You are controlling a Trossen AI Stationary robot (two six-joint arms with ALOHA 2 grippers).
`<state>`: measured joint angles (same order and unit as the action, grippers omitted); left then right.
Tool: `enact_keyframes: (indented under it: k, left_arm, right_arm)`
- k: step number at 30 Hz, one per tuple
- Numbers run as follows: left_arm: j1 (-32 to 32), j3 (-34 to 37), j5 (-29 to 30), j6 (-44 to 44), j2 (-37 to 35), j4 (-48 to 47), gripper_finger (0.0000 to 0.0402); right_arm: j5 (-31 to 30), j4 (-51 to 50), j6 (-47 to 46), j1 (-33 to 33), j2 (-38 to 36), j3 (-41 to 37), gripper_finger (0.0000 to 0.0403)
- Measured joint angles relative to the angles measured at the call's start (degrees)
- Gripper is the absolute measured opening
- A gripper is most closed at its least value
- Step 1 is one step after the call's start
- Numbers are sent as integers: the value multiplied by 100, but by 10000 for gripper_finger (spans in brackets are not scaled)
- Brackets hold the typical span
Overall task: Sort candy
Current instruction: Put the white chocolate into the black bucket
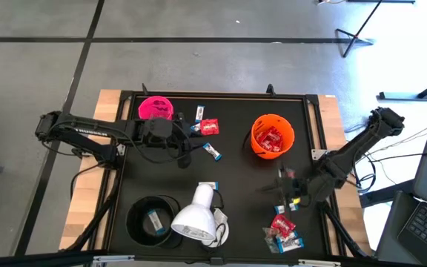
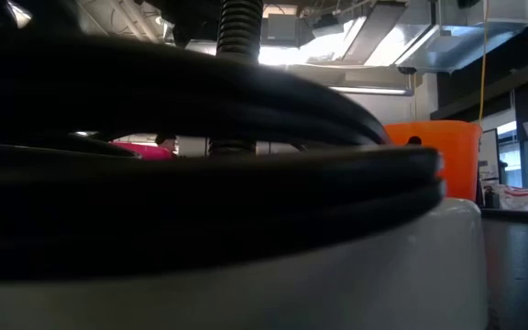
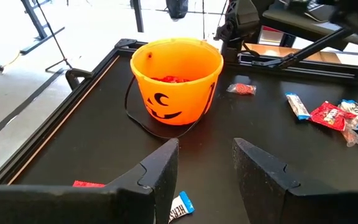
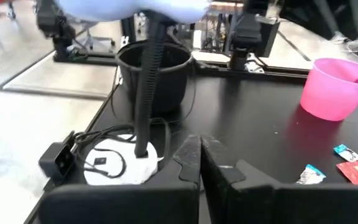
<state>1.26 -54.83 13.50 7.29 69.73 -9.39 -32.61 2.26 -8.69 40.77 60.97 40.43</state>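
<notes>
On the black table (image 1: pixel 236 185), w/ a white lamp (image 1: pixel 195 216) at the near edge, orange cup (image 1: pixel 272 135) holds red candy (image 1: pixel 271 138); more lies loose near pink cup (image 1: pixel 156 108). Left gripper (image 3: pixel 205 168) fingers apart, empty, over a bar (image 3: pixel 179 208). Right gripper (image 4: pixel 200 155) pinched together, empty.

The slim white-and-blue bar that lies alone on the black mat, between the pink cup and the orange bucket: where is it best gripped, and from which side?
Take the white-and-blue bar at its middle, across its narrow width, coming straight down from above. It lies flat on the mat and slanted, so the fingers should turn to straddle it. The red packet lies apart, so probably nothing is in the way.
</notes>
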Motion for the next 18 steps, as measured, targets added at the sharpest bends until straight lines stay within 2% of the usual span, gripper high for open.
enact_keyframes:
  k: [6,18]
  left_arm:
    - [4,0,56,2,0,-1,144]
    - [216,0,59,3,0,4,144]
  right_arm:
    - [26,81,37,-249,-301,-199,11]
    - [28,63,69,-454,-309,-199,2]
